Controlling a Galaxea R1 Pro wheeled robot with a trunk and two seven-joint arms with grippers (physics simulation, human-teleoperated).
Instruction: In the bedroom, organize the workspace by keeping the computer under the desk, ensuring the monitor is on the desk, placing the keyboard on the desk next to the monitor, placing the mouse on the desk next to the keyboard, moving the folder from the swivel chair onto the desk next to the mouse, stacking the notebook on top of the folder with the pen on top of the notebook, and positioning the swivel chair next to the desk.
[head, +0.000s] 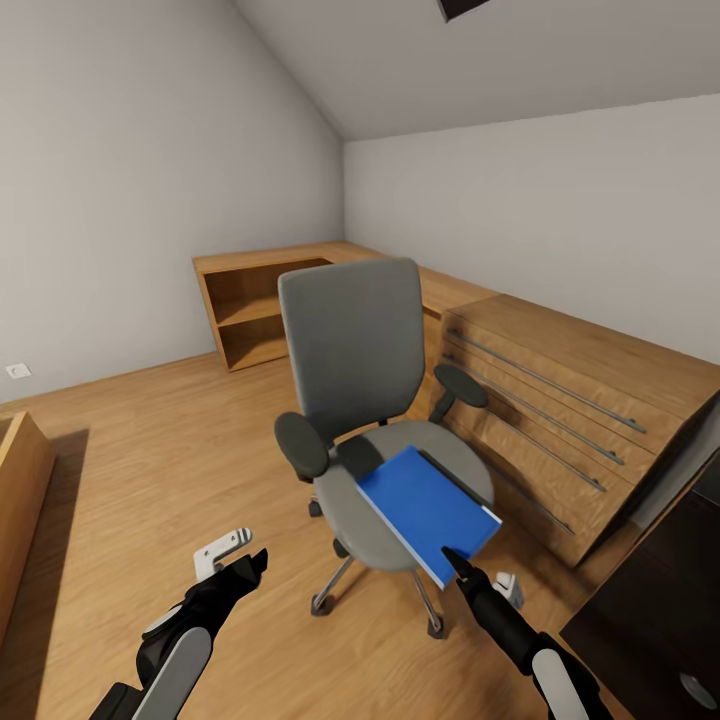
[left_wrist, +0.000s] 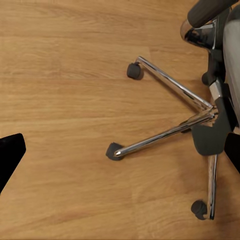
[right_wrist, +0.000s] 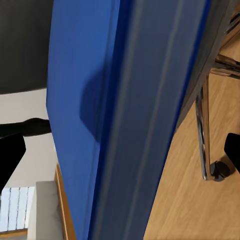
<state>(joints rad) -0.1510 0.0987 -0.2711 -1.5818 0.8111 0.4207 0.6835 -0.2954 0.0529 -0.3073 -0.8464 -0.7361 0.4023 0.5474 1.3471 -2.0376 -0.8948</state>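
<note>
On the grey seat of the swivel chair (head: 352, 360) lies the blue folder (head: 428, 508), one corner jutting past the seat's front edge. The right tool (head: 455, 563) reaches that near edge, its dark fingertip at the folder's rim; in the right wrist view the folder (right_wrist: 110, 115) fills the space between spread fingers, though whether they press on it I cannot tell. The left tool (head: 240, 570) hangs released over bare wood floor (head: 130, 450), beside the chair's chrome wheeled base (left_wrist: 170, 130). Low light-wood cabinets (head: 560, 400) stand close behind the chair, and a dark table corner (head: 670, 600) sits at the right.
</note>
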